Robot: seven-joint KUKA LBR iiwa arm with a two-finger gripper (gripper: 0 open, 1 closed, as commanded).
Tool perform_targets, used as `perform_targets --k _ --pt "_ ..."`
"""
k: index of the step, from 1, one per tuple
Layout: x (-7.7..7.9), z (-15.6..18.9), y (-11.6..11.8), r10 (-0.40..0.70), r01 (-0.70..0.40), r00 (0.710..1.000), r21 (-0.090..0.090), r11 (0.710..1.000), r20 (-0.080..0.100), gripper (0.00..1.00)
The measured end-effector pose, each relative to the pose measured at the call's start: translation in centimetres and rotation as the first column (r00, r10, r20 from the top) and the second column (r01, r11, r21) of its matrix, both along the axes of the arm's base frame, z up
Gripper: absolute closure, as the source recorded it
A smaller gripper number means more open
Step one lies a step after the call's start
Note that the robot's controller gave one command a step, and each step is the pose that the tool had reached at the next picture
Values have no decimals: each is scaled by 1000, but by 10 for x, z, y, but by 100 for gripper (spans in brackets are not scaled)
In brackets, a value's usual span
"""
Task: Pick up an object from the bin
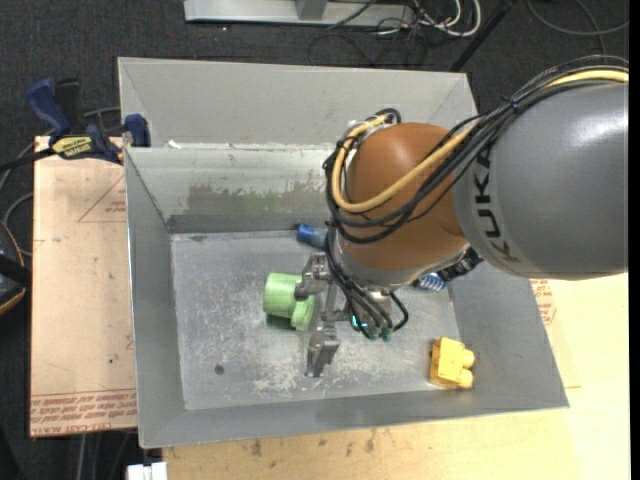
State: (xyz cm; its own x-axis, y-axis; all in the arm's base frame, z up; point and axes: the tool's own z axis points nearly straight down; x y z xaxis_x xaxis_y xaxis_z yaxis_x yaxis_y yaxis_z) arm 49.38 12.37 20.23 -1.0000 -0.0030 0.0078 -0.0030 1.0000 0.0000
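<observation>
Hanging just right of a light-green plastic cylinder (286, 300), the gripper (320, 314) has its fingers spread apart; a yellow plastic brick (451, 362) lies well right of that cylinder.

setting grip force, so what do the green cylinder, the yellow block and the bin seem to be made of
Green cylinder: probably plastic, matt, one even pale green with no glints; rubber or foam can't be ruled out. Yellow block: likely hard moulded plastic, uniform colour, studs on top like a toy brick. Bin: sheet metal, dull grey, its floor scuffed with pale scratches.
</observation>
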Motion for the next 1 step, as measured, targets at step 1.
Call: perform_targets --k 1 --pt "66 -60 -18 -144 144 990 0 990 8 0"
